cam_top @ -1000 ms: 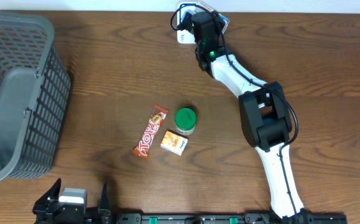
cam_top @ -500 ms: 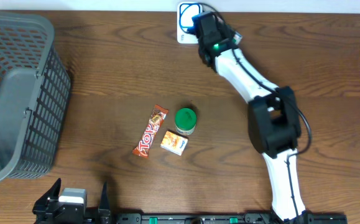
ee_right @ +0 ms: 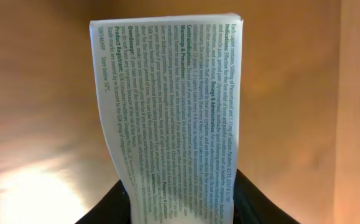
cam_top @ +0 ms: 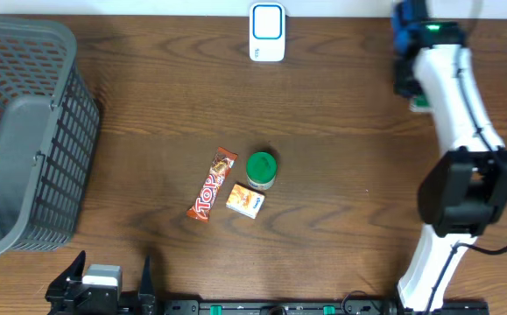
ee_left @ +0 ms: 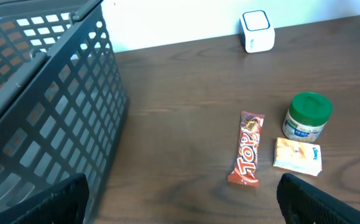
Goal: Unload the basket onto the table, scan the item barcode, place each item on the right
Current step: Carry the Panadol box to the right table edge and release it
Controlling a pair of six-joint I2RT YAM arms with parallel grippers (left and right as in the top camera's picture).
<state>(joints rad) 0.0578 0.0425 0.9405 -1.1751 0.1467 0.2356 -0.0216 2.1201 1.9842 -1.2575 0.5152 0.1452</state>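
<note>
Overhead: my right gripper (cam_top: pixel 413 92) hangs near the back of the dark wooden table (cam_top: pixel 148 105), clamped on a white printed cardboard carton (cam_top: pixel 420 105) of which only a sliver shows. The white-and-blue barcode scanner (cam_top: pixel 267 32) stands well apart to its left. A red candy bar (cam_top: pixel 213 184), a green-lidded jar (cam_top: pixel 261 170) and a small orange box (cam_top: pixel 246 200) lie mid-table, and a grey plastic mesh basket (cam_top: pixel 17 131) sits at the left. Left wrist: my left gripper (ee_left: pixel 181 186) stands wide apart and holds nothing. Right wrist: my fingers (ee_right: pixel 254 202) pinch the carton's lower end; the face in view carries green text and no visible barcode. Judged status: the item is in hand and away from the scanner. Whether a scan has registered cannot be told.
</note>
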